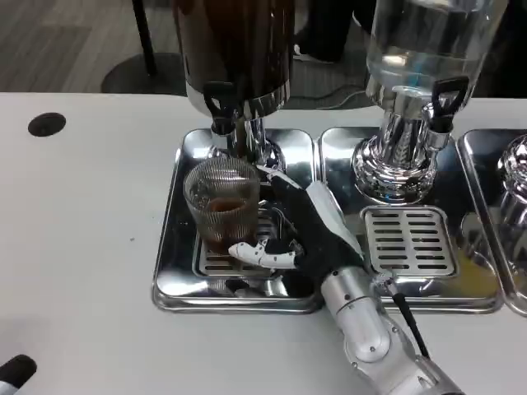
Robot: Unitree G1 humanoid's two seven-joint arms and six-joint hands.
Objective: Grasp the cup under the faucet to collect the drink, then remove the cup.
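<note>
The cup (222, 202), ribbed clear glass partly filled with brown drink, stands on the tray (174, 247) just below the faucet (221, 103). It has the open right hand (298, 234) beside it. It is judged rigid, breakable, slippery and spill-prone; a firm mid-wall hold, kept upright, is advised.

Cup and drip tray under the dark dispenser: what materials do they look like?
Cup: clear ribbed glass or plastic, can't tell which; brown drink shows through the wall. Drip tray: polished metal, likely stainless; mirror reflections, slotted grate. Right hand is open beside the cup.
</note>
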